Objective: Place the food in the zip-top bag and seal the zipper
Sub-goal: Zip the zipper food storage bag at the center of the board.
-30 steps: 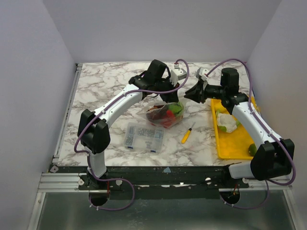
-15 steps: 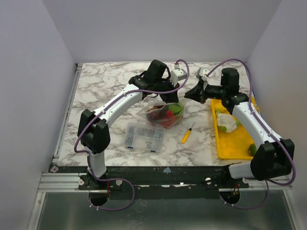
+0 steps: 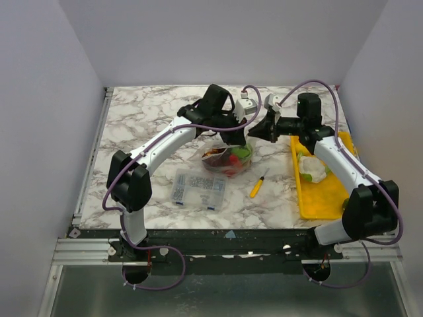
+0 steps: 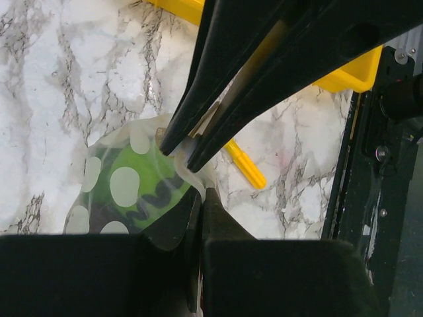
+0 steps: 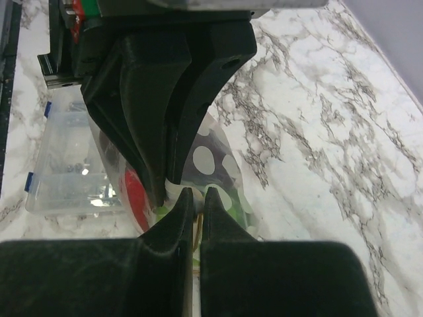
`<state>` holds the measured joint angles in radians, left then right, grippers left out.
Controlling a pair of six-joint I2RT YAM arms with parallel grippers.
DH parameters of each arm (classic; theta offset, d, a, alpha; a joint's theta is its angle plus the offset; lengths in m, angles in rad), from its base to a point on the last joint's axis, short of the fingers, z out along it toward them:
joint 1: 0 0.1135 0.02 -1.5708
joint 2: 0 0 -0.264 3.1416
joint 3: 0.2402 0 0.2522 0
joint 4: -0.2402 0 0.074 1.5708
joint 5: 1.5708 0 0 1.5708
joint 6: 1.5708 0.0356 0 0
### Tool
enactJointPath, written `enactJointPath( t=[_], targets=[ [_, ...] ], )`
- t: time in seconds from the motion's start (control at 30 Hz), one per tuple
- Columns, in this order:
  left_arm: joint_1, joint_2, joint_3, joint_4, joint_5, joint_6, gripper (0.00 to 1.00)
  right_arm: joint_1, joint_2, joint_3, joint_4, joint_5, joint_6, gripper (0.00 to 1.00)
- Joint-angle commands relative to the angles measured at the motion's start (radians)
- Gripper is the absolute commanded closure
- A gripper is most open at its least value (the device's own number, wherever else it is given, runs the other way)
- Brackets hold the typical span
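Observation:
The zip-top bag (image 3: 228, 158) lies mid-table with red and green food (image 3: 232, 157) inside. It is see-through with white dots. My left gripper (image 3: 244, 130) and right gripper (image 3: 256, 131) meet tip to tip at the bag's raised right rim. In the left wrist view my left gripper (image 4: 201, 191) is shut on the zipper (image 4: 187, 160), with the right gripper (image 4: 180, 150) pinching the same strip from above. In the right wrist view my right gripper (image 5: 195, 193) is shut on the rim beside the left fingers (image 5: 152, 165). A white cauliflower (image 3: 312, 166) and a green piece (image 3: 347, 206) lie on the yellow tray (image 3: 310, 198).
A yellow-handled screwdriver (image 3: 258, 185) lies right of the bag, between it and the tray. A rigid clear compartment box (image 3: 198, 188) of small parts sits in front of the bag. White walls stand on three sides of the marble table.
My right gripper has moved left to the left gripper's tips and now pinches the bag rim. The left arm has hardly moved.

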<state>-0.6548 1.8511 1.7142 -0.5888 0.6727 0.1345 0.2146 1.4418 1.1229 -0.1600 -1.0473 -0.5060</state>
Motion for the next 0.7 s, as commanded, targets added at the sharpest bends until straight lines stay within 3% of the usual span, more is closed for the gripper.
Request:
enactJointPath(
  t=[0.0,0.33,0.67],
  targets=[
    [-0.008,-0.039,-0.004,0.027,0.07,0.034,1.0,0.045,0.028,0.037,0.036,-0.097,0.028,1.0],
    [0.025,-0.063,-0.038,0.047,0.068,0.048,1.0,0.046,-0.017,-0.016,0.102,-0.203,0.118,1.0],
    [0.05,-0.086,-0.074,0.035,0.096,0.08,1.0,0.046,-0.028,-0.012,-0.008,-0.222,0.062,1.0]
  ],
)
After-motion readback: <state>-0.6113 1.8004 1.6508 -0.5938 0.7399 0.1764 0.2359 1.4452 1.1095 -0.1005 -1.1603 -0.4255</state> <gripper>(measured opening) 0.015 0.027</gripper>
